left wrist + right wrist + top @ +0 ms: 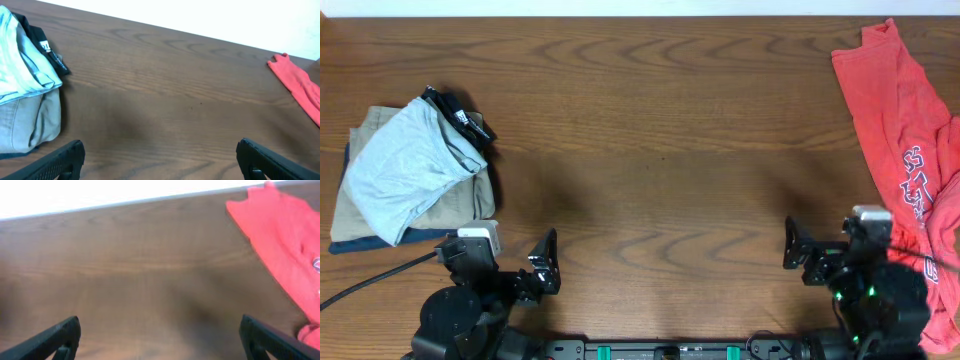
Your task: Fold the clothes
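Note:
The pale blue-grey T-shirt [405,170] lies folded on top of a stack of clothes at the left of the table. Its edge also shows at the far left of the left wrist view [17,60]. My left gripper [500,262] is open and empty near the front edge, to the right of and below the stack; its fingers show spread over bare wood in the left wrist view [160,160]. My right gripper [835,250] is open and empty at the front right, over bare wood [160,337].
Under the blue-grey shirt lie a tan garment [470,195] and a dark blue one [350,240]; a black printed shirt [460,118] sits behind. A red T-shirt with white lettering [900,130] lies at the right edge, close to my right arm. A black cable [370,282] runs front left.

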